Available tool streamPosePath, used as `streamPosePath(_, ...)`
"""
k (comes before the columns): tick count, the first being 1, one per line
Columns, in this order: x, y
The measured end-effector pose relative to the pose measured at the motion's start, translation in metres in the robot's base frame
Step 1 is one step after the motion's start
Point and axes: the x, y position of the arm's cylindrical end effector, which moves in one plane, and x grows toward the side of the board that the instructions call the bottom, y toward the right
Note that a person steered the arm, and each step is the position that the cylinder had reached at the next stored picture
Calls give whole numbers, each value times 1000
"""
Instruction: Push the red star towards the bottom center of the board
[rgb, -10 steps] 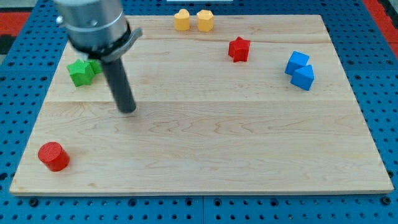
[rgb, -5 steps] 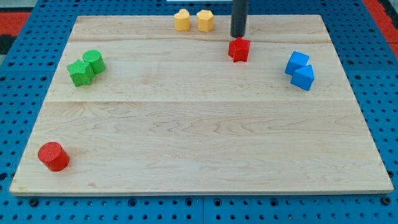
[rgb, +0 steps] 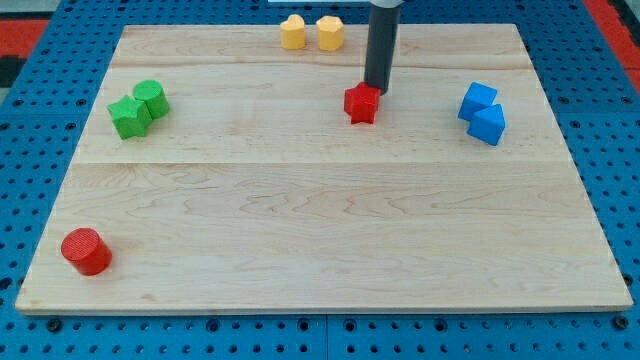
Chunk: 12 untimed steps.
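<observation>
Nearest the view's bottom, at lower left of the board, sits a red cylinder, well apart from everything else; the bottom-centre strip of the board, the goal zone, holds no block. Farther up on the left, a green star and a green cylinder touch each other. On the right at similar depth, two blue blocks sit pressed together, shapes hard to make out. Just right of centre in the upper half lies the red star, the block to be moved, flat on the wood and apart from all others. My tip rests against its upper right edge; the rod has no claw, so nothing opens, closes or holds: contact is by pushing only. At the top edge, two yellow blocks sit side by side. Judgement on handling: the star looks small, rigid and light, likely to slide easily on the smooth wood and not fragile. Its points make it prone to spinning or slipping off the rod if pushed off-centre. Best contact is probably the notch or flat on the upper side, in line with its middle, pushing down and slightly left toward bottom centre.
</observation>
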Motion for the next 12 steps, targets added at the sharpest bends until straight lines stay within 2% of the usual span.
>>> streamPosePath(2, 33, -31)
streamPosePath(5, 132, -53)
streamPosePath(6, 153, -53)
streamPosePath(9, 194, -43)
streamPosePath(11, 234, -88)
streamPosePath(12, 242, -89)
